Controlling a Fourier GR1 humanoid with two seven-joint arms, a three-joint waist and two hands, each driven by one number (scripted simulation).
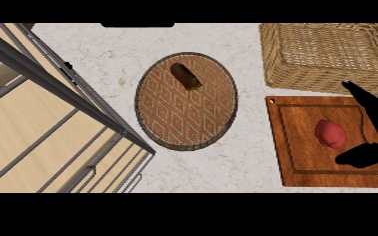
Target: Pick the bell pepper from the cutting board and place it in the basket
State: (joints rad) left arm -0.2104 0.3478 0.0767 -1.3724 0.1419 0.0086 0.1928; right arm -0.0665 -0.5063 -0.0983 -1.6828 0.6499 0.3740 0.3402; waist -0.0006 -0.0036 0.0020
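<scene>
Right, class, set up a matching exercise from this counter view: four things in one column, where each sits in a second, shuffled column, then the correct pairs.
Things:
1. bell pepper
2. basket
3. round woven mat
4. robot hand

Places:
A. top right, behind the cutting board
B. right edge, beside the pepper
C. on the cutting board
D. middle of the counter, with a small brown object on it

Pairs: 1-C, 2-A, 3-D, 4-B

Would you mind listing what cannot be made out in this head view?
- Right hand: mostly cut off by the right edge; grip unclear.
- Left hand: not in view.
- Basket: right side cut off.
- Small brown object on the woven mat: too small to identify.
</scene>
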